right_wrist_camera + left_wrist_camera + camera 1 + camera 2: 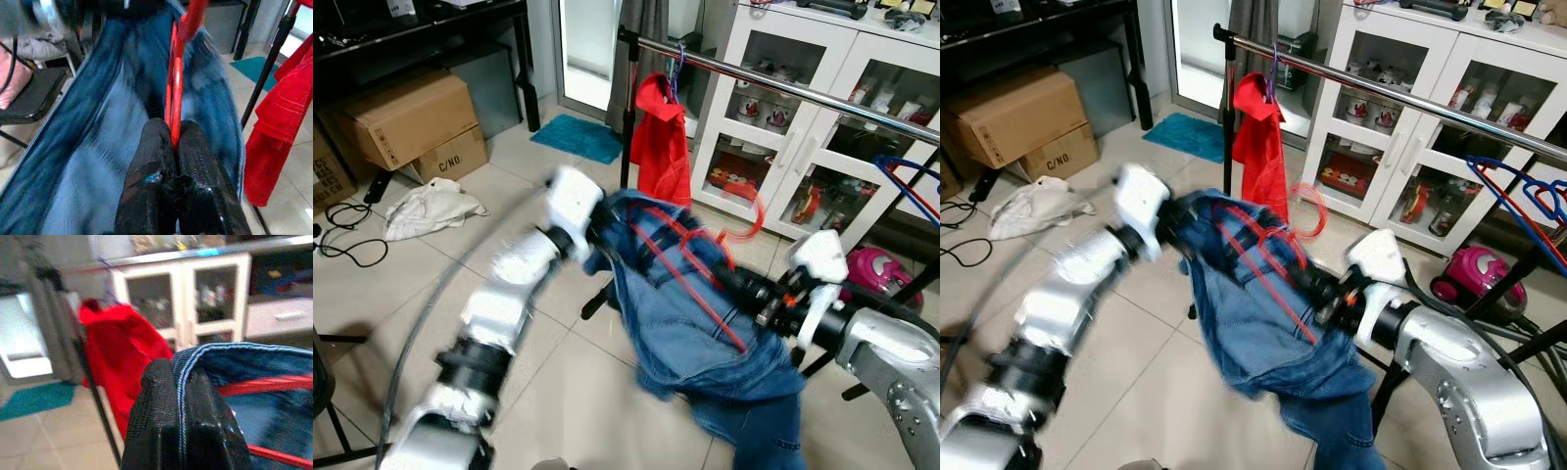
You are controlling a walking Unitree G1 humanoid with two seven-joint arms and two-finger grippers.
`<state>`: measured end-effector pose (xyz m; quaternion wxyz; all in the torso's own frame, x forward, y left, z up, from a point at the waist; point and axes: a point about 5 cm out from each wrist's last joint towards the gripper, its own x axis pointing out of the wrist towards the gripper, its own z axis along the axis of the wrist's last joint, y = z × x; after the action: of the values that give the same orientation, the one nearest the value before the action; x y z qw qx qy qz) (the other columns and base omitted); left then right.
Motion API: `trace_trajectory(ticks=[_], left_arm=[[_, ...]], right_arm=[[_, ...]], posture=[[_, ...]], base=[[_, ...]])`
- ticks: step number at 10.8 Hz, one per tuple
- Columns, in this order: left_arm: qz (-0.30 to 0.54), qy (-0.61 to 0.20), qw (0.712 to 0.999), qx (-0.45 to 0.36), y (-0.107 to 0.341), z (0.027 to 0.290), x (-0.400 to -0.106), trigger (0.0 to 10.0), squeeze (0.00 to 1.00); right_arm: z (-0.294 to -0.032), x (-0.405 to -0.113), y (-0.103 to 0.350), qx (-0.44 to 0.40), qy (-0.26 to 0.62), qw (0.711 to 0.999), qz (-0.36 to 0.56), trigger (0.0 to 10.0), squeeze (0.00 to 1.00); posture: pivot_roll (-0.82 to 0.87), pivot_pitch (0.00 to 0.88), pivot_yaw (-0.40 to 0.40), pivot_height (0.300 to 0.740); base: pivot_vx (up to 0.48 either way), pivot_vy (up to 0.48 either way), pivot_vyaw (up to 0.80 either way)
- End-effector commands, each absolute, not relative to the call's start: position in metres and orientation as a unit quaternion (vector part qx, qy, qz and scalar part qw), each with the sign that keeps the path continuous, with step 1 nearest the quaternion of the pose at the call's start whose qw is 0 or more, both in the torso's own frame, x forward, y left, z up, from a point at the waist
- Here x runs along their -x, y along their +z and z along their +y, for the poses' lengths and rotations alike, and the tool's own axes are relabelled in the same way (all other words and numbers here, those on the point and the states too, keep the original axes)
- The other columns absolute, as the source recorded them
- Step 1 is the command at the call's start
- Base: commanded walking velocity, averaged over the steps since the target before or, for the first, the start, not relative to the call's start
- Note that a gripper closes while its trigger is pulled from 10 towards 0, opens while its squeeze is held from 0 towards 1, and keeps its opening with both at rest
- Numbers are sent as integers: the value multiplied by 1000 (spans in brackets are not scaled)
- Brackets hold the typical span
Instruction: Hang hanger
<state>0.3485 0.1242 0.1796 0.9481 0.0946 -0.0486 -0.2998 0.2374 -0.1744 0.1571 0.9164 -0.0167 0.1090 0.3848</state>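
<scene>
You're mid-carry here: red hanger (1268,264) w/ the denim garment (1263,333) on it is up in the air between both arms, not on the rail (773,88) yet. Left gripper (182,431) has its jaws pinched tight on the denim's stitched hem, fabric edge sandwiched right between them. Right gripper (176,147) has jaws closed on the red hanger bar, which runs straight out ahead of them w/ denim draped both sides. The hanger's hook (749,220) curls up just past the right jaws, toward the cabinet (822,117), and sits below the rail by my read. Next move, I'd say: lift the right jaws so the hook clears the top of the rail, then lower it on; left jaws prob need to let the denim go or follow along so it doesn't drag. Room-wise: open rail stretch lies ahead of the jaws, between the red cloth (661,147) hanging off to the left-jaw side and the blue hangers (911,186) beyond the right jaws. Watch the rail's upright pole (628,108) near the left jaws, and the glass cabinet doors close behind the rail. Eye views are blurry, so exact hook gap — can't tell.
</scene>
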Motion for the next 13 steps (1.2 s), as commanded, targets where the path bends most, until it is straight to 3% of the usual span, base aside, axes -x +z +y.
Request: trace_trajectory(ticks=[1,4,6,8,9,11,13], left_arm=[[-69,-278,954,-84,195,131,-355,0,0],[-90,-111,988,-55,227,189,-385,0,0],[-66,-90,993,-23,218,197,-391,0,0],[-41,-133,990,-25,199,178,-388,0,0],[-33,-233,971,-30,183,136,-373,0,0],[-24,-343,938,-40,163,84,-345,0,0],[-1,-381,924,-47,146,66,-324,0,0]], right_arm=[[-177,-237,156,25,385,916,110,0,0],[-180,-224,162,9,439,893,99,0,0],[-180,-221,165,-30,443,893,77,0,0],[-186,-234,167,-57,369,926,53,0,0],[-182,-250,173,-120,293,949,14,0,0],[-173,-266,182,-189,225,955,-24,0,0],[-188,-280,185,-205,112,971,-43,0,0]], posture=[[30,0,-58,740],[27,0,-46,740],[28,0,-40,740],[27,0,-36,740],[29,0,-38,740],[26,0,-36,740],[25,0,-33,740]], base=[[0,0,0],[0,0,0],[0,0,0],[0,0,0],[0,0,0],[0,0,0],[0,0,0]])
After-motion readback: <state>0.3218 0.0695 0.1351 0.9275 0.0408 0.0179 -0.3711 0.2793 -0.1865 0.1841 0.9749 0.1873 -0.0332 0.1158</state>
